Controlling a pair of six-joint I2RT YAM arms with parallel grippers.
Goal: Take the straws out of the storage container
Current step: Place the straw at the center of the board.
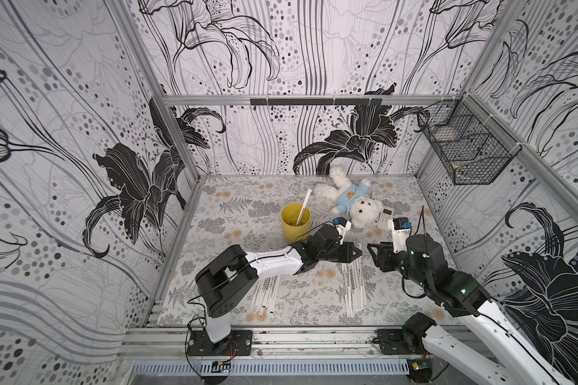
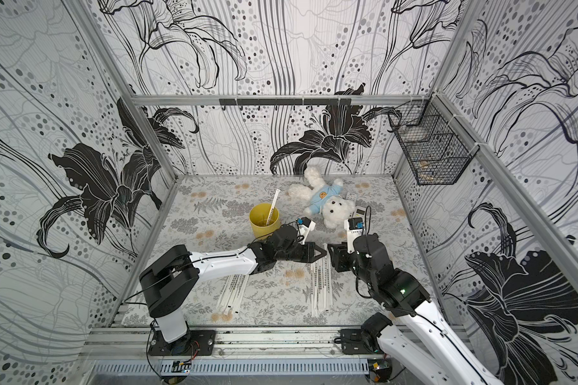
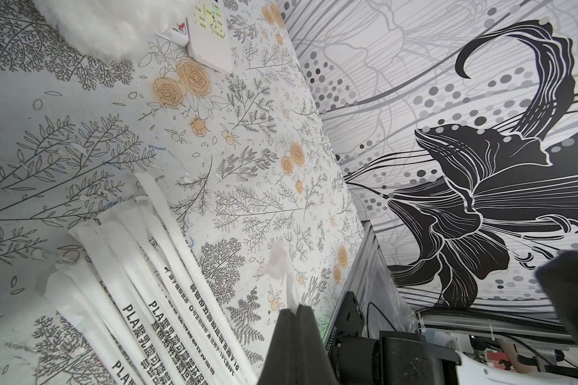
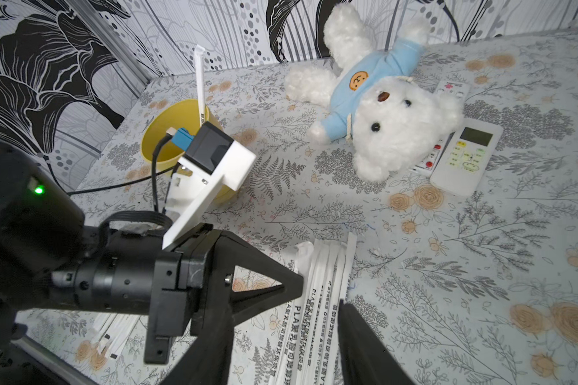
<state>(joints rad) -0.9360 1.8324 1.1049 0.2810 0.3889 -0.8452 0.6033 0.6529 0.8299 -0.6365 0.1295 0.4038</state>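
Observation:
The storage container, a mustard-yellow cup, stands mid-table with one straw leaning in it. Several straws lie in a pile right of centre. A second pile sits under the left arm. My left gripper is shut at the right pile's far end, with a white wrapper end sticking out between its jaws. My right gripper faces it, open, its fingers above and to the right of that pile.
A white teddy in a blue shirt lies behind the grippers, with two white remotes beside its head. A black wire basket hangs on the right wall. The two grippers' tips are apart, the right one higher.

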